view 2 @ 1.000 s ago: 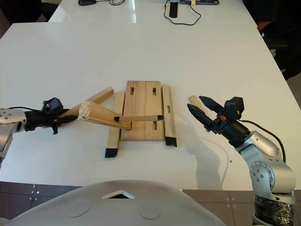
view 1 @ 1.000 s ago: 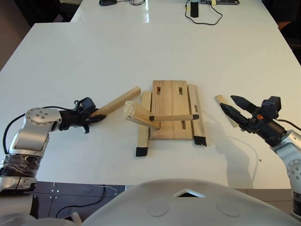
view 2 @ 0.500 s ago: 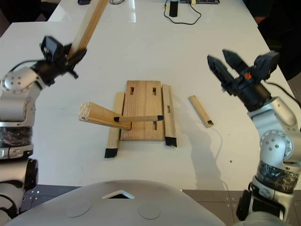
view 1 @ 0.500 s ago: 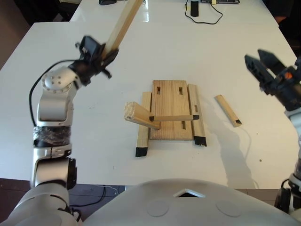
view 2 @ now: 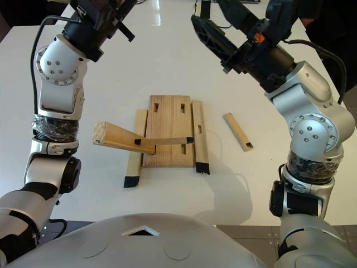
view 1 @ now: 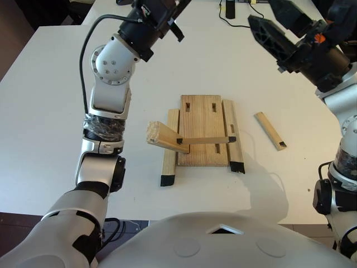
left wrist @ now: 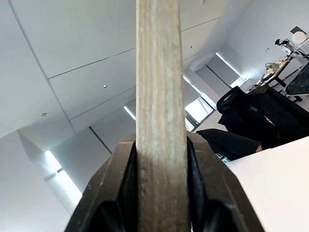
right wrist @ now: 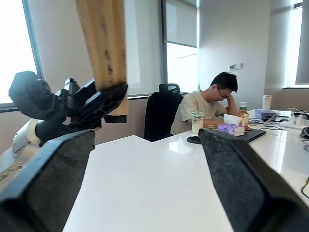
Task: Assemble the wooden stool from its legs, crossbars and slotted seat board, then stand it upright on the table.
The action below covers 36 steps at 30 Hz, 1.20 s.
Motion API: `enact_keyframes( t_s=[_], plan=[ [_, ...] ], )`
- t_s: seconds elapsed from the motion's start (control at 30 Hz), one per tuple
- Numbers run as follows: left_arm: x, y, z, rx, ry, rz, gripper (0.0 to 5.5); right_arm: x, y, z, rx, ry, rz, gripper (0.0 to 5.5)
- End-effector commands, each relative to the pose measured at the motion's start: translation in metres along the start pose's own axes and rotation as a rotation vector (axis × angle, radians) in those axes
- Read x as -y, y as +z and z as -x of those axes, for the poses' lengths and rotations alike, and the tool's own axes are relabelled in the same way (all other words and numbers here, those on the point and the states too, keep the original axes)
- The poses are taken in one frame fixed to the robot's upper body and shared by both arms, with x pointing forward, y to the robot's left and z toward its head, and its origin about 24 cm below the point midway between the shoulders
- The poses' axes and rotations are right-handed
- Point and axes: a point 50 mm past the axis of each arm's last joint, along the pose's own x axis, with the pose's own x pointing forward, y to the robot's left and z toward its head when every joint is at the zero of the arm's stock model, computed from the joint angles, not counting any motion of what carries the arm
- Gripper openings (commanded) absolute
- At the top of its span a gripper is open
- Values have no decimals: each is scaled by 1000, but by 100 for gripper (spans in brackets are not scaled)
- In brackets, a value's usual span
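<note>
The slotted seat board (view 1: 203, 131) lies flat mid-table, with one leg (view 1: 169, 153) along its left side and another (view 1: 233, 137) along its right. A third leg (view 1: 166, 137) with a crossbar (view 1: 205, 139) plugged into it stands up from a slot in the board. A short crossbar (view 1: 270, 130) lies alone to the right. My left gripper (view 1: 162, 14) is raised high over the far table, shut on a wooden leg (left wrist: 161, 96) that points upward. My right gripper (view 2: 207, 12) hangs open and empty, high above the far right of the table, facing the left gripper (right wrist: 91, 104).
The white table (view 1: 67, 111) has bare room on both sides of the parts. A black cable with a small dark object (view 1: 230, 10) lies at the far edge, under the raised arms.
My left arm has lifted its leg from table level to high overhead. My right gripper has risen and swung left, away from the short crossbar, still open.
</note>
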Motion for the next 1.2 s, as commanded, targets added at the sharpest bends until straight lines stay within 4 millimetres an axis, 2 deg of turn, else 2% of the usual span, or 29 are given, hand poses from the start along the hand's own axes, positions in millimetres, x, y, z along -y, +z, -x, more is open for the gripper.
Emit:
enact_keyframes(
  t_s=[0.03,0.27,0.57,0.8,1.0,1.2],
  plan=[
    [8,2,-1,20,-49,8,108,-6,9,-12,10,55,39,396],
    [16,4,2,42,-85,3,108,-6,18,-24,51,63,48,396],
    [30,1,12,41,-124,-56,108,-6,29,-27,95,70,40,396],
    [32,-1,14,33,-119,-67,108,-11,30,-28,83,104,51,306],
    [32,-9,17,-14,-119,-37,108,-19,23,-21,21,166,82,199],
    [40,-13,21,-40,-174,-8,108,-22,19,-18,-1,183,97,199]
  ],
)
